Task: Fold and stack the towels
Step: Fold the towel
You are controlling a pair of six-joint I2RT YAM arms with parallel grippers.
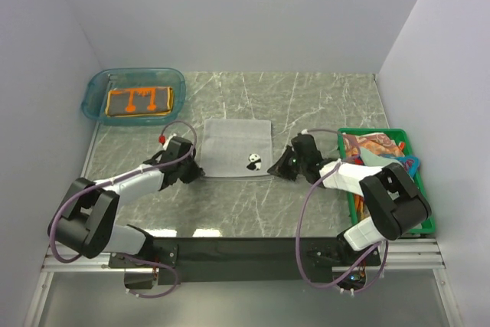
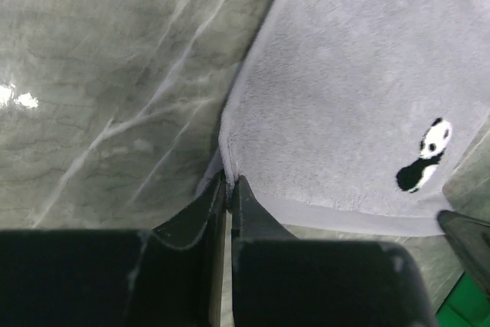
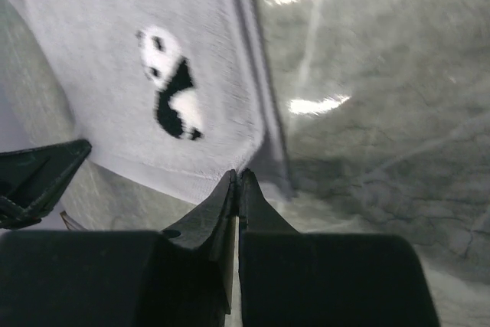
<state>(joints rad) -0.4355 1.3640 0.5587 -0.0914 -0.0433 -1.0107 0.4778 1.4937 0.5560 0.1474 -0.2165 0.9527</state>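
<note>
A pale grey-white towel (image 1: pixel 237 147) with a small panda print (image 1: pixel 255 162) lies spread flat at the table's middle. My left gripper (image 1: pixel 200 173) is shut on its near left corner (image 2: pixel 228 160). My right gripper (image 1: pixel 273 168) is shut on its near right corner (image 3: pixel 249 160). Both pinched corners are lifted slightly off the marble in the wrist views. A dark grey towel (image 1: pixel 139 102) with orange figures lies folded inside the clear teal tub (image 1: pixel 96 86) at the back left. More towels (image 1: pixel 373 148), red patterned among them, are bunched in the green crate (image 1: pixel 425 220) on the right.
The right arm's forearm (image 1: pixel 348 178) reaches across the crate's left edge. Grey walls close in the table at the left, back and right. Bare marble (image 1: pixel 321 105) stretches behind and in front of the grey towel.
</note>
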